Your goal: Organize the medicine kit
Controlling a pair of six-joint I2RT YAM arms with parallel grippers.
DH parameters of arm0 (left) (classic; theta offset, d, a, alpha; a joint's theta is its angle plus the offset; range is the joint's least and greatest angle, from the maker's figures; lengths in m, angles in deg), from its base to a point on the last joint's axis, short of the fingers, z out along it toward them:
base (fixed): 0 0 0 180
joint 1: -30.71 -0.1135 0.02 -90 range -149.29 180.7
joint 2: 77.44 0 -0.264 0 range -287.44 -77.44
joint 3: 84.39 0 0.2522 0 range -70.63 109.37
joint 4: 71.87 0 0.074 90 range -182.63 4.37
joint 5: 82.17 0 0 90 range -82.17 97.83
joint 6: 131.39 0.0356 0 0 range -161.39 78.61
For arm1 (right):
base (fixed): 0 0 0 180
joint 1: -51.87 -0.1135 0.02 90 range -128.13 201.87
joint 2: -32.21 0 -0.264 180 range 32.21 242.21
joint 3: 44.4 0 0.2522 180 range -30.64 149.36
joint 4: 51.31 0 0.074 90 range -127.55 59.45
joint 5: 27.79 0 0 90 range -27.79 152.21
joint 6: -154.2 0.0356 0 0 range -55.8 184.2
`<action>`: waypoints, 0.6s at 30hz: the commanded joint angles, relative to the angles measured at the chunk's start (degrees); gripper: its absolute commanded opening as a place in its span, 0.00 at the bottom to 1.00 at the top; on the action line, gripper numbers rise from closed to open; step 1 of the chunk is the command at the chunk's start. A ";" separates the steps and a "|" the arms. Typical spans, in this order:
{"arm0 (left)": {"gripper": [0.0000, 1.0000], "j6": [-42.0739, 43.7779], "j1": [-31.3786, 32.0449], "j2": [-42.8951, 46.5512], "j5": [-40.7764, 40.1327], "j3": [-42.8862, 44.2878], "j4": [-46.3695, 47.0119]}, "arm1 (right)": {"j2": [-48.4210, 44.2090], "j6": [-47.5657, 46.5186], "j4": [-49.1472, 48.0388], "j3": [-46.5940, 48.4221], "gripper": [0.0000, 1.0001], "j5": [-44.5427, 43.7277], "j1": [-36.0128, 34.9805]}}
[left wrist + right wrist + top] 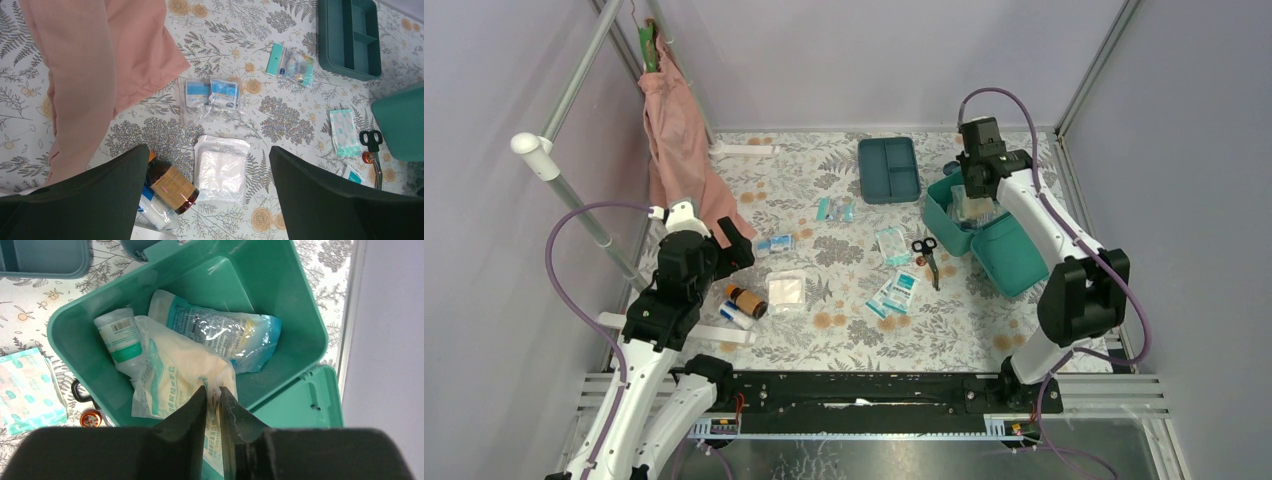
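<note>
While low over medicine kit (300,310), right end effector (212,391) around pouch (172,365)

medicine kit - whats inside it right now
In the medicine kit: a white bottle, a shiny clear packet, and on top a cream packet, its edge between the fingers of the right gripper. Anything beneath these is covered.

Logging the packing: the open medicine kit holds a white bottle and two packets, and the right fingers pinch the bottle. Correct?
No: in the right wrist view the right fingers pinch the cream packet; the white bottle lies free in the medicine kit.
</note>
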 commanded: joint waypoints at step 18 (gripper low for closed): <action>0.99 0.74 0.13 -0.38 0.07 -0.78 1.91 | -4.83 19.24 -4.11 8.69 0.48 16.92 -5.51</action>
